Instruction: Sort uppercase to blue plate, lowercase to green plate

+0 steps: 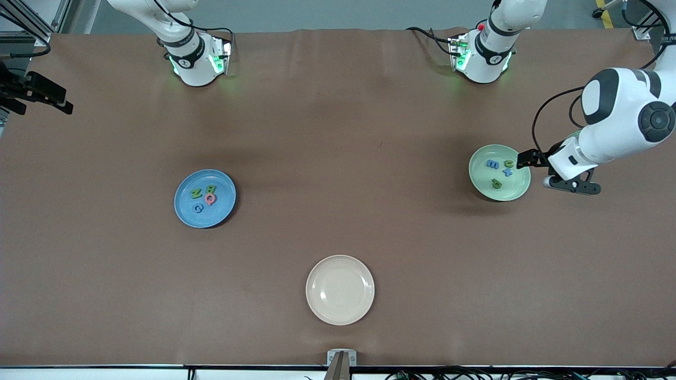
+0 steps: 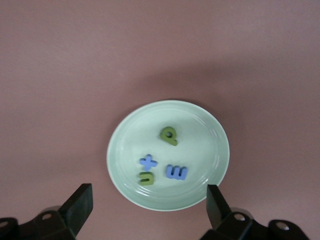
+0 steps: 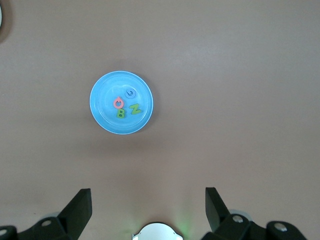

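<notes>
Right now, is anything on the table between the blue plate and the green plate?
No. In the front view, only bare brown table lies between the blue plate and the green plate.

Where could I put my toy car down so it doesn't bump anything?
The cream plate holds nothing. Bare brown table stretches between the blue plate and the green plate. Both those plates are crowded with letters, and the open left gripper hangs by the green plate's edge.

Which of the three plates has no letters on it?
The cream plate, the one nearest the front camera. The blue plate holds four capitals, and the green plate, toward the left arm's end, holds four small letters.
</notes>
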`<state>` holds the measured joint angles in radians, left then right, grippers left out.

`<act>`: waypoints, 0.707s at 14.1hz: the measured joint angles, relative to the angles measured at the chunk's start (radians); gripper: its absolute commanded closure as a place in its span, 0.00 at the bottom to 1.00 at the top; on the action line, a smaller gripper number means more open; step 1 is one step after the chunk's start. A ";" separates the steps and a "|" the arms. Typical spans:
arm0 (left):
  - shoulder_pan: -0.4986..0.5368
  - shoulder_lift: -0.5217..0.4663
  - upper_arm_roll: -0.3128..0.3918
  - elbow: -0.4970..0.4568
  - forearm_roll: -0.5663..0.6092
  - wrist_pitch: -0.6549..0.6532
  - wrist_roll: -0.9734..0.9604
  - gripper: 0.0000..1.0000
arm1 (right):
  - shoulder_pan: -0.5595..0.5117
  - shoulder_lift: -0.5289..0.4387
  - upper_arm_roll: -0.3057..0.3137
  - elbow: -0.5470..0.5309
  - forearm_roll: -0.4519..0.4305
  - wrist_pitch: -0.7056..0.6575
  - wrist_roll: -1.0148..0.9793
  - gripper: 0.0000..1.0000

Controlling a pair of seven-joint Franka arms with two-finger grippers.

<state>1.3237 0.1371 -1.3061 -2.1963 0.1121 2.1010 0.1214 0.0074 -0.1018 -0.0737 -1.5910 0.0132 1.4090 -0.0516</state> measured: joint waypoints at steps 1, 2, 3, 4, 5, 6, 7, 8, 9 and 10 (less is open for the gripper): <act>-0.001 -0.026 0.000 0.041 -0.006 -0.035 0.002 0.00 | 0.000 0.001 0.000 0.000 0.000 0.000 -0.006 0.00; -0.002 -0.038 0.001 0.100 -0.008 -0.092 0.003 0.00 | 0.000 0.001 0.000 0.000 0.000 0.000 -0.021 0.00; -0.001 -0.039 0.003 0.170 -0.009 -0.154 0.003 0.00 | 0.000 0.002 -0.001 0.000 0.000 0.000 -0.034 0.00; -0.001 -0.037 0.007 0.240 -0.010 -0.207 0.003 0.00 | 0.000 0.003 -0.002 -0.001 0.000 0.000 -0.040 0.00; 0.000 -0.036 0.011 0.302 -0.011 -0.247 0.003 0.00 | -0.002 0.003 -0.004 -0.001 0.000 0.000 -0.042 0.00; 0.000 -0.035 0.013 0.348 -0.011 -0.271 0.003 0.00 | -0.005 0.004 -0.005 -0.002 0.000 0.000 -0.043 0.00; 0.000 -0.034 0.013 0.383 -0.012 -0.287 0.003 0.00 | -0.010 0.004 -0.005 -0.002 0.000 0.000 -0.045 0.00; 0.000 -0.033 0.013 0.410 -0.013 -0.302 0.003 0.00 | -0.013 0.004 -0.005 -0.002 0.000 0.000 -0.048 0.00; -0.001 -0.033 0.012 0.431 -0.013 -0.318 0.003 0.00 | -0.015 0.004 -0.005 -0.002 0.000 0.001 -0.049 0.00; -0.002 -0.033 0.011 0.449 -0.013 -0.335 0.003 0.00 | -0.015 0.004 -0.005 -0.002 0.000 0.001 -0.049 0.00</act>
<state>1.3221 0.1037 -1.2951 -1.7470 0.0987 1.7655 0.1248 -0.0078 -0.0980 -0.0784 -1.5927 0.0135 1.4097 -0.1010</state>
